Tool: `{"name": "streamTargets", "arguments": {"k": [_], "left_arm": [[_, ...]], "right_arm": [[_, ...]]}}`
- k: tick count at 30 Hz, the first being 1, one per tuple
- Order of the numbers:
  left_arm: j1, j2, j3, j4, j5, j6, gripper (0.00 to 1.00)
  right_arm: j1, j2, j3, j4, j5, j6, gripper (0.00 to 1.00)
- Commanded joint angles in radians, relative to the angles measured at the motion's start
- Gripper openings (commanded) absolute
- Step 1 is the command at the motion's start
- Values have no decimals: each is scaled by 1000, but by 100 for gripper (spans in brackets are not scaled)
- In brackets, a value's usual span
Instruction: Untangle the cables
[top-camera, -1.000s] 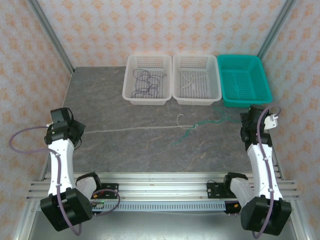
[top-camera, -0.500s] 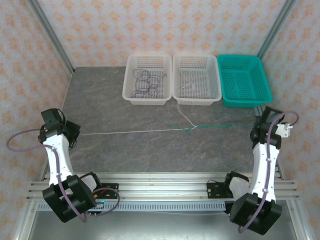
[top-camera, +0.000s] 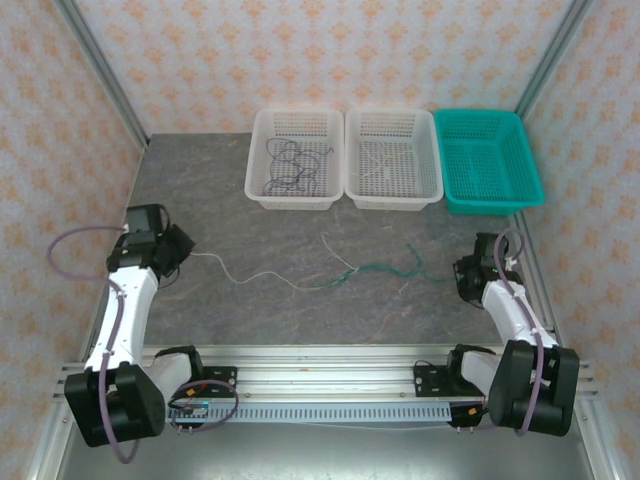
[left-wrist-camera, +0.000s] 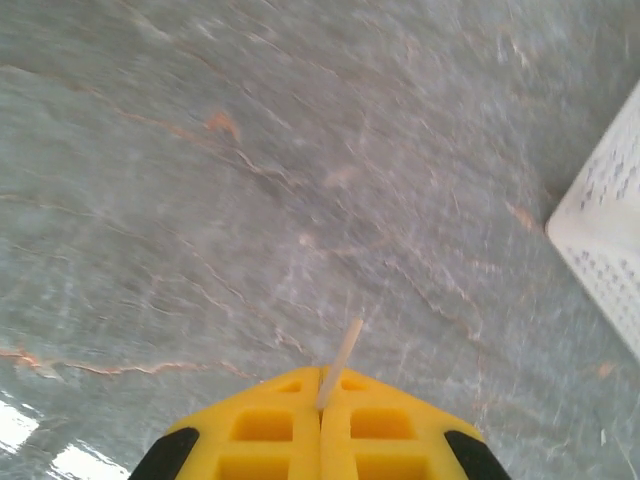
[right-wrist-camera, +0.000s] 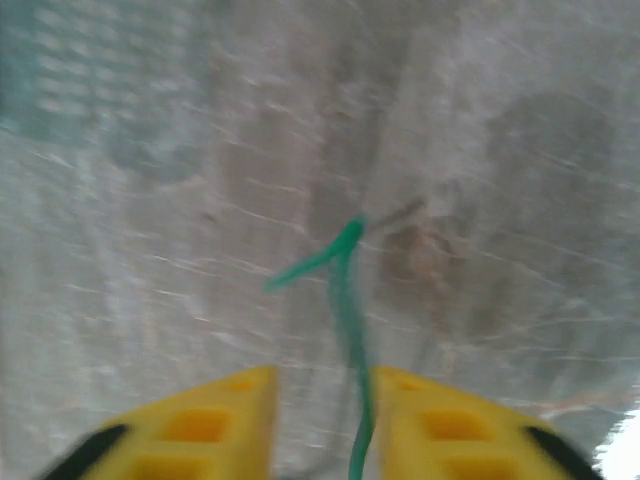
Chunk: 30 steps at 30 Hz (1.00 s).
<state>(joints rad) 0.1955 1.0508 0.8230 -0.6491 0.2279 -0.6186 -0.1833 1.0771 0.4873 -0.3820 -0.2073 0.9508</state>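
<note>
A thin white cable (top-camera: 262, 277) lies slack across the grey table, its left end pinched in my left gripper (top-camera: 183, 250). In the left wrist view the yellow fingers (left-wrist-camera: 270, 425) are shut on that white cable end (left-wrist-camera: 342, 355), which sticks out past the tips. Near the middle the white cable meets a thin green cable (top-camera: 385, 268), which runs right to my right gripper (top-camera: 462, 277). In the right wrist view its jaws stand apart and the green cable (right-wrist-camera: 345, 290) hangs loose in the gap. A dark purplish cable (top-camera: 290, 165) lies coiled in the left white basket (top-camera: 290, 203).
At the back of the table stand the left white basket, a middle white basket (top-camera: 393, 203) with a faint white wire, and a green basket (top-camera: 495, 207). A white basket's corner (left-wrist-camera: 610, 250) shows in the left wrist view. Patterned walls close in on both sides.
Both arms have swung inward, so the cables that were stretched taut now lie slack on the table. The right gripper has opened off the green cable; the left still pinches the white one.
</note>
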Motion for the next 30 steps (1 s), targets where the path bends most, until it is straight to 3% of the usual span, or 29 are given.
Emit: {"name": "streamTargets", "arguments": {"k": [1, 4, 6, 9, 13, 17, 19, 21, 23, 26, 30], "left_arm": [[-60, 20, -15, 18, -132, 5, 25], [-70, -12, -9, 21, -154, 0, 55], [-94, -48, 13, 12, -180, 11, 62], [-206, -89, 53, 7, -234, 40, 64], [-446, -54, 93, -6, -261, 78, 65], [-702, 49, 132, -56, -389, 114, 64], [-781, 104, 142, -73, -435, 109, 64], [-810, 155, 155, -108, -473, 22, 65], [-818, 186, 150, -121, -443, -48, 65], [-883, 195, 109, -44, -416, -97, 65], [-914, 241, 76, 184, -224, -122, 67]], "right_arm": [[10, -49, 59, -29, 30, -96, 51], [65, -135, 117, -94, 84, -191, 64], [148, -162, 153, -105, 118, -271, 67], [316, -116, 223, -145, 186, -361, 67], [503, 65, 309, -163, 201, -363, 67], [554, 282, 372, -141, 110, -246, 65], [584, 357, 403, -149, 163, -283, 65], [591, 419, 430, -197, 239, -278, 66], [591, 455, 455, -255, 277, -247, 71], [590, 465, 434, -253, 265, -181, 76], [591, 469, 363, -160, 207, -122, 77]]}}
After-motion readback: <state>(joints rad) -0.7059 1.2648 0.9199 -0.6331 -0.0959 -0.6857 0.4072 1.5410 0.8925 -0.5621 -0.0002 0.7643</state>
